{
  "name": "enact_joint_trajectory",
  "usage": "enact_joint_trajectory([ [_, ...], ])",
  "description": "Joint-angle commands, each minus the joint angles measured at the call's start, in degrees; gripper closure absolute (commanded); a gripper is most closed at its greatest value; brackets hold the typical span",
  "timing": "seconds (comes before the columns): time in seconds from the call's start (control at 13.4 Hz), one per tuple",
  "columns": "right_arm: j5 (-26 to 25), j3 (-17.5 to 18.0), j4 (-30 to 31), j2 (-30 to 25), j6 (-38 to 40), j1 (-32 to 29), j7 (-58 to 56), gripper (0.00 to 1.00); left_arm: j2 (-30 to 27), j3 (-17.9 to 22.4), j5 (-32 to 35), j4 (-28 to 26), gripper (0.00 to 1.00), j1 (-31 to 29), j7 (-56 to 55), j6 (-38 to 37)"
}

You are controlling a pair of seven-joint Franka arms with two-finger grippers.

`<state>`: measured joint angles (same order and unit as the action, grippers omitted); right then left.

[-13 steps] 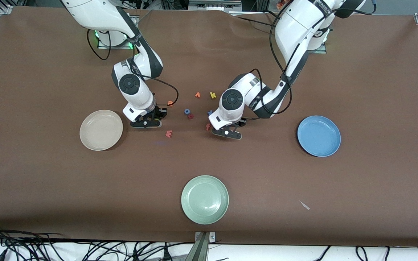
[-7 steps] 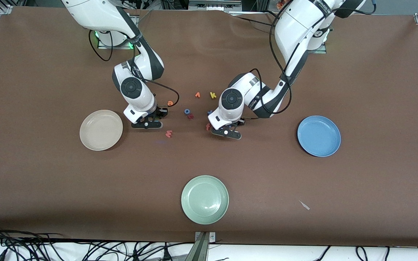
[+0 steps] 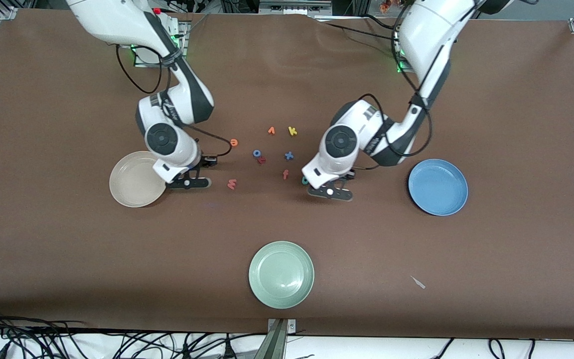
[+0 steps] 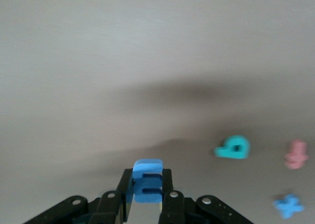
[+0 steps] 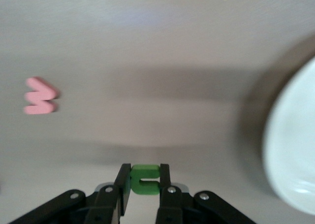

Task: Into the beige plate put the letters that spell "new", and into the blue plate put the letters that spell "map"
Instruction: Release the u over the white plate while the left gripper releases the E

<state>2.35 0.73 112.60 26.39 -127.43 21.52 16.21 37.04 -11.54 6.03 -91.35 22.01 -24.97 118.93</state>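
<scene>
My right gripper (image 5: 144, 177) is shut on the green n (image 5: 144, 179) and hangs over the table at the rim of the beige plate (image 3: 132, 184), where the front view shows it (image 3: 187, 182). My left gripper (image 4: 147, 177) is shut on the blue m (image 4: 147, 180), over bare table (image 3: 331, 192) between the letter cluster and the blue plate (image 3: 438, 187). The teal a (image 3: 305, 180) lies right beside it. The pinkish-red w (image 3: 231, 184) and orange e (image 3: 233, 142) lie on the table. I see no yellow p.
An orange v (image 3: 271, 130), yellow k (image 3: 292, 131), blue o (image 3: 256, 153), blue x (image 3: 289, 155) and pinkish f (image 3: 285, 174) lie mid-table. A pale green plate (image 3: 281, 274) sits nearer the front camera. A small pale scrap (image 3: 418, 282) lies toward the left arm's end.
The right gripper has carried the green n from the letters toward the beige plate. The left gripper has closed on the blue m and moved toward the blue plate, uncovering the a.
</scene>
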Motion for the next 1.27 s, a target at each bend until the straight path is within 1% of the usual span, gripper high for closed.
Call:
enact_joint_trajectory([
  [0.0, 0.37, 0.07, -1.50, 0.60, 2.35, -3.32, -6.88, 0.76, -2.50, -0.41, 1.53, -1.11, 1.00, -5.90, 10.86, -5.79],
  [0.15, -0.24, -1.42, -1.41, 0.51, 2.53, -3.51, -10.22, 0.76, -2.77, -0.15, 1.53, -1.19, 1.00, -10.29, 17.81, -8.61],
  [0.45, -0.33, -5.46, -1.50, 0.51, 2.53, -3.51, -17.61, 0.75, -2.77, -0.24, 1.53, -2.25, 1.00, -20.31, 33.54, -8.71],
  [0.6, -0.33, -6.70, -1.68, 0.68, 2.45, -4.12, -20.94, 0.74, -2.50, -0.15, 1.53, -3.82, 1.00, -24.27, 38.40, -8.36],
  [0.67, -0.33, -6.79, -1.68, 0.86, 2.45, -5.16, -22.87, 0.71, -2.15, -0.15, 1.62, -4.35, 1.00, -26.29, 40.42, -8.10],
  [0.75, -0.33, -6.88, -1.68, 0.95, 2.45, -6.13, -24.11, 0.62, -1.80, -0.06, 1.62, -5.75, 1.00, -27.01, 41.39, -6.96],
  [0.82, 0.10, -6.79, -1.77, 1.12, 2.27, -6.40, -23.43, 0.03, -1.71, -0.06, 1.62, -7.68, 0.96, -27.71, 41.49, -4.34],
  [0.89, 0.46, -6.79, -1.85, 1.04, 2.36, -6.41, -23.16, 0.00, -1.71, -0.06, 2.31, -9.00, 0.78, -27.98, 41.40, -2.58],
  [0.97, 0.63, -6.79, -2.38, 1.04, 2.45, -6.32, -22.37, 0.00, -1.80, -0.15, 3.54, -9.02, 0.42, -27.98, 41.40, -2.47],
  [1.04, 0.63, -6.70, -2.82, 1.04, 2.45, -6.23, -21.67, 0.00, -2.49, -0.32, 3.98, -8.93, 0.00, -27.98, 41.40, -2.99],
  [1.19, 0.72, -6.27, -3.08, 0.86, 2.45, -5.53, -18.00, 0.00, -4.78, -0.67, 3.99, -8.67, 0.00, -26.59, 40.62, -5.10],
])
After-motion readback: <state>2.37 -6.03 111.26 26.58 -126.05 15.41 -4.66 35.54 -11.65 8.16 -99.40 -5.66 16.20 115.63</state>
